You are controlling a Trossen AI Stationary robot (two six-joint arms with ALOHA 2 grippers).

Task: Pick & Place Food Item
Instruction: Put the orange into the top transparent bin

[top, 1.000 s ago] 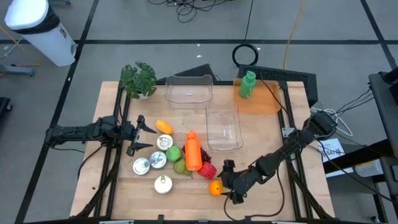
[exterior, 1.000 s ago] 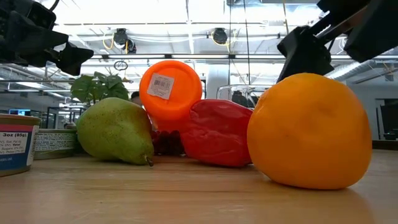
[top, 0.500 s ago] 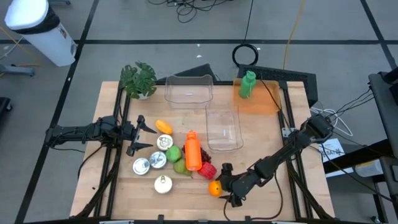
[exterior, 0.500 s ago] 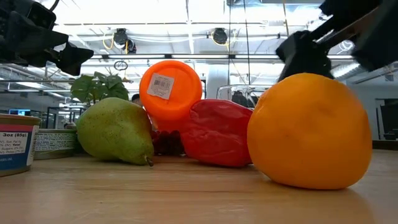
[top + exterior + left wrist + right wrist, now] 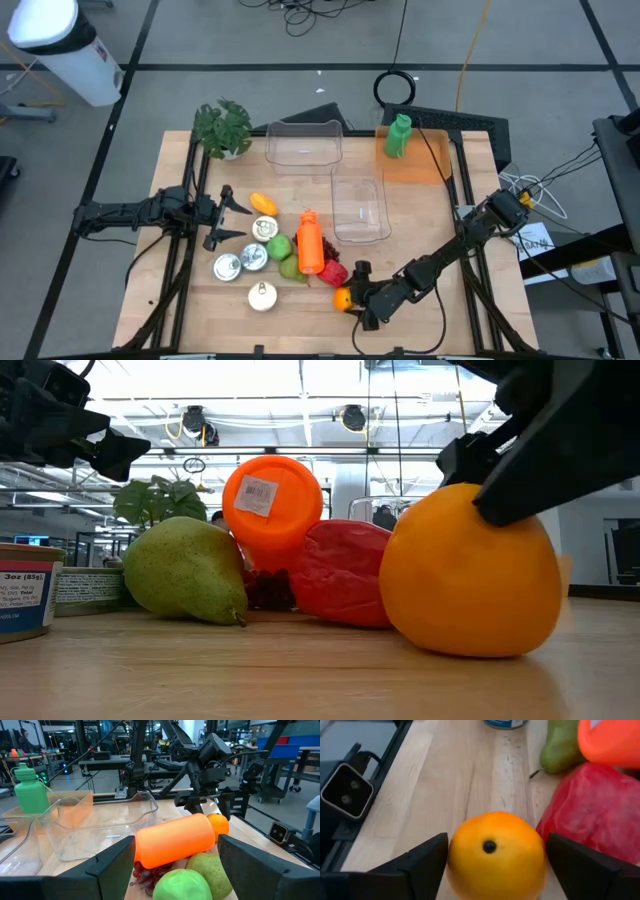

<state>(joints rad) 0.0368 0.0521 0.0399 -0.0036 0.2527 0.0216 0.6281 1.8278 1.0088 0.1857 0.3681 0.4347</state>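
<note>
An orange (image 5: 342,298) rests on the wooden table near its front edge, beside a red pepper (image 5: 333,272). My right gripper (image 5: 352,300) reaches in from the right with one finger on each side of the orange (image 5: 495,855). In the low view the orange (image 5: 470,575) sits on the wood with a dark finger (image 5: 560,455) over its top right. My left gripper (image 5: 232,218) waits open at the table's left, level, with nothing between its fingers. My right gripper has the orange between its two fingers, one finger (image 5: 427,862) against the left side (image 5: 452,860), the other on the opposite side (image 5: 540,860). The fingers come from the table's right, slanting down. The orange's underside stays on the table.
An orange bottle (image 5: 309,242) lies by a pear (image 5: 290,266) and a green apple (image 5: 278,246). Cans (image 5: 227,267) sit to the left. Two clear tubs (image 5: 359,205) (image 5: 304,142), a green bottle (image 5: 399,135) and a plant (image 5: 224,126) stand farther back.
My right gripper has sunk and gone toward the table's left edge onto the orange, tipping further down, until its fingers lie along both sides. The orange has slid a little toward the table's left, still on the wood.
</note>
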